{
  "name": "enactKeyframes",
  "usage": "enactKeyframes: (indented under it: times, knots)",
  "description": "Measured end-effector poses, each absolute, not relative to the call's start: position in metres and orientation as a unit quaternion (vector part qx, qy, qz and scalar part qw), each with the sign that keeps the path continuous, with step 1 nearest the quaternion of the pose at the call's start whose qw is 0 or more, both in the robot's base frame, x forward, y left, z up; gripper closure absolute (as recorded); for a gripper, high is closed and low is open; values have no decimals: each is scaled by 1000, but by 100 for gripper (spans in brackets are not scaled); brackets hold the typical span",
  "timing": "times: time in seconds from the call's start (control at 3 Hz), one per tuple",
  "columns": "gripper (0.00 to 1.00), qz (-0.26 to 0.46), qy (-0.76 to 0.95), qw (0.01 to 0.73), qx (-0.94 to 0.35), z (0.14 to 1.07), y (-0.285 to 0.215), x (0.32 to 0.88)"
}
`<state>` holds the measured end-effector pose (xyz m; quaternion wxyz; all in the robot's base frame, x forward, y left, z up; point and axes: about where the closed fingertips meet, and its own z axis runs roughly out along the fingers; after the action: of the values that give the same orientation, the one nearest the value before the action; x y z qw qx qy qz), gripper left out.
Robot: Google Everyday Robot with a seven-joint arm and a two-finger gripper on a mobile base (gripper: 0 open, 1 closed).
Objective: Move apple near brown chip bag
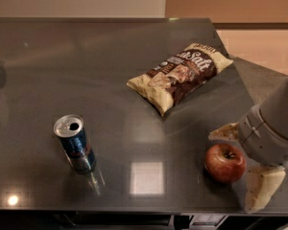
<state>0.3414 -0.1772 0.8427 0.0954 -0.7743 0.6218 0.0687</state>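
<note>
The apple point(224, 163), red with yellowish patches and a short stem, sits on the dark table near its front right corner. The brown chip bag point(181, 75), crinkled, dark brown and cream with white "Salt" lettering, lies flat behind it toward the table's right middle, well apart from the apple. My gripper point(241, 162) comes in from the right with its fingers open. One cream fingertip point(223, 132) is just behind the apple and the other point(259, 191) is in front and to its right. The apple lies at the mouth of the fingers, not clasped.
A blue-and-silver drink can point(75, 143) with its top opened stands upright at the front left. The grey table point(86, 66) ends close in front of the apple and at the right beside my arm. A pale floor lies beyond the right edge.
</note>
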Motion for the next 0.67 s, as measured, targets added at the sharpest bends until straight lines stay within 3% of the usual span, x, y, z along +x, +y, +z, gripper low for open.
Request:
enactKeyframes:
  times: [0.67]
  knots:
    - [62, 61, 639, 84, -762, 848, -181, 354]
